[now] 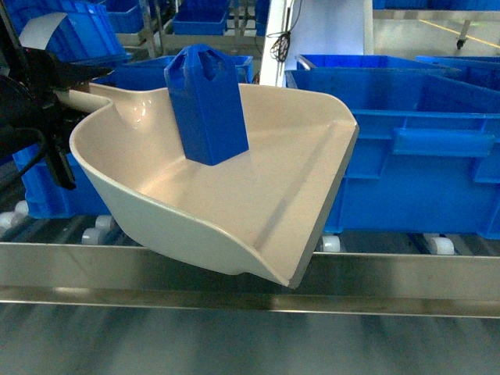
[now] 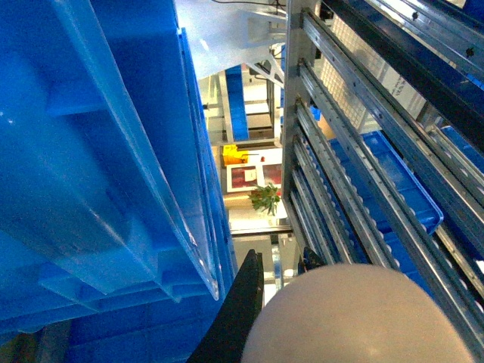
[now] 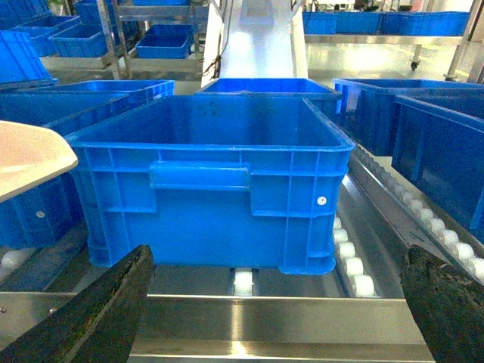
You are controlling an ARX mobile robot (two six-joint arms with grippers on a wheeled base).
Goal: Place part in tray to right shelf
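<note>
The left arm (image 1: 31, 117) shows in the head view as a dark, black mass at the frame's left edge — glossy rounded housing, with thin black struts or cables running down from it; detail is lost in shadow. In the left wrist view one black finger (image 2: 234, 318) of the left gripper appears as a flat, tapering wedge with a smooth matte face. In the right wrist view the right gripper (image 3: 276, 302) shows two fingers (image 3: 91, 318) at the lower corners — black, broad, tapering, with a rough, pitted, faintly greenish-grey surface like worn rubber padding; no screws or markings can be made out.
</note>
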